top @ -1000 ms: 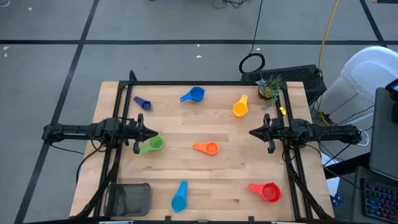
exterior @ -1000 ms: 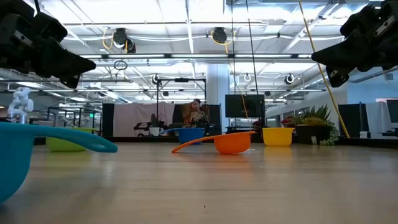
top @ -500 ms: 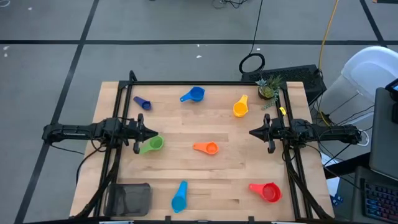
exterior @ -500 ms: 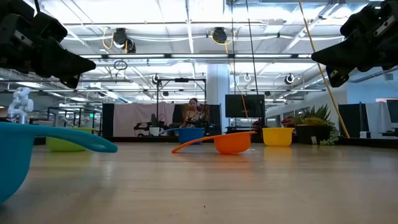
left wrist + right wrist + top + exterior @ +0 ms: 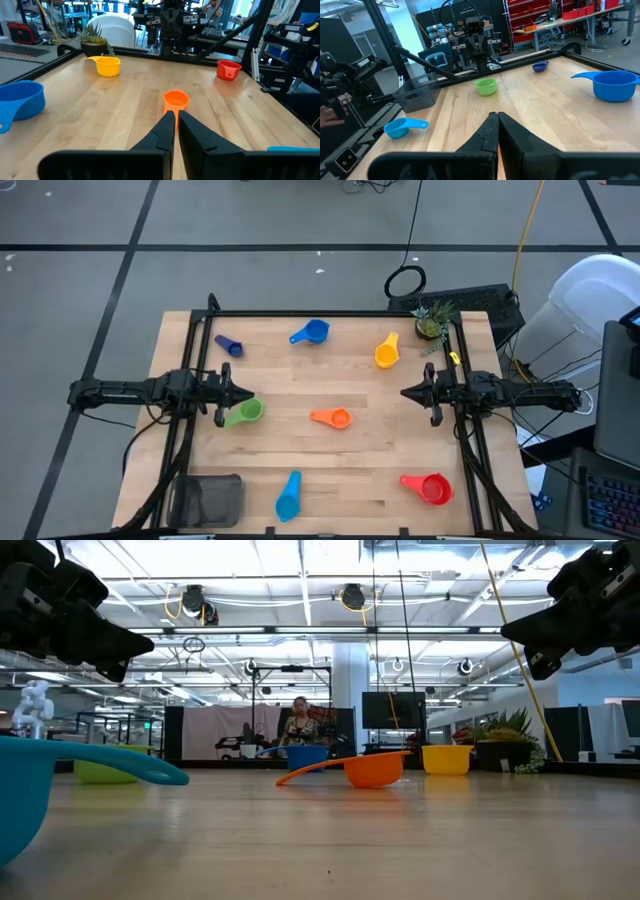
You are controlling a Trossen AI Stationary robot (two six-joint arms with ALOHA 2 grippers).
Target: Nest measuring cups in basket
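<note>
Basket point(image 5: 207, 500): dark grey bin at the near left corner of the table point(image 5: 360, 450); nothing can be seen in it from above.
Purple cup point(image 5: 229, 345): far left of the table, on the wood, well apart from the basket.
Blue cup point(image 5: 313, 332): far side, near the middle, handle pointing left.
Yellow cup point(image 5: 386, 353): far right, near a small potted plant point(image 5: 431, 323) at the table's corner.
Green cup point(image 5: 244, 412): left of centre, just beside the left claw's tip.
Orange cup point(image 5: 333, 417): centre of the table, between the two claws.
Light blue cup point(image 5: 288, 498): near edge, right of the basket, not touching it.
Red cup point(image 5: 430, 488): near right corner.
Cups nested: none; seven lie apart on the wood, the green one by the claw.
Left claw point(image 5: 250, 396): above the table's left side, fingers all but closed, only a thin slit between them, holding nothing.
Right claw point(image 5: 404, 392): above the right side, fingers pressed together, holding nothing.
Background: a person point(image 5: 299, 723) beyond the table.
</note>
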